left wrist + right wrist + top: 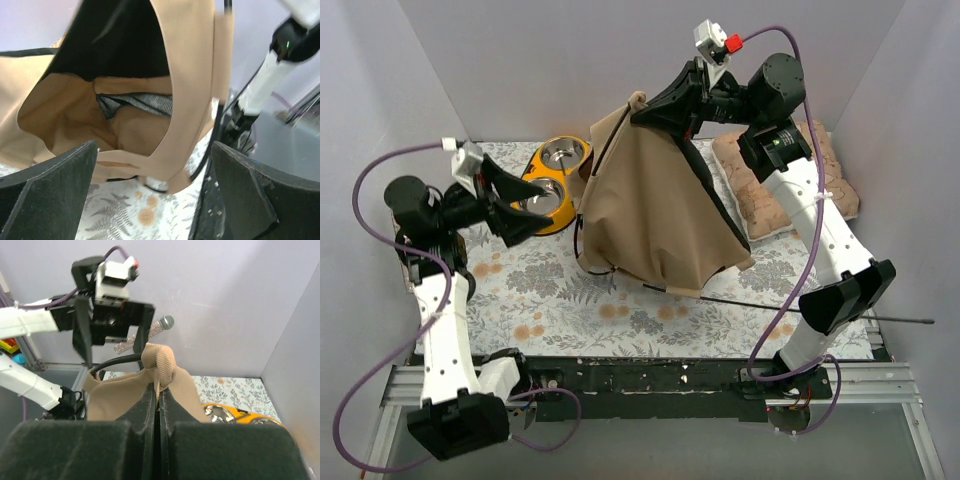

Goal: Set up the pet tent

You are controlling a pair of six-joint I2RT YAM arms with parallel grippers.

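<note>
The pet tent (655,205) is a tan canvas shell with black trim, hanging limp above the patterned mat. My right gripper (642,112) is shut on its top loop (159,361) and holds it up by the peak. A thin black pole (800,309) lies across the mat under the tent and reaches past the right edge. In the left wrist view the tent's doorway (100,112) faces me, with black lining above. My left gripper (542,212) is open and empty, just left of the tent, over the yellow bowl (556,180).
The yellow double steel bowl also shows in the right wrist view (240,415). A pinkish-beige cushion (770,190) lies at the back right under the right arm. Grey walls close in the back and both sides.
</note>
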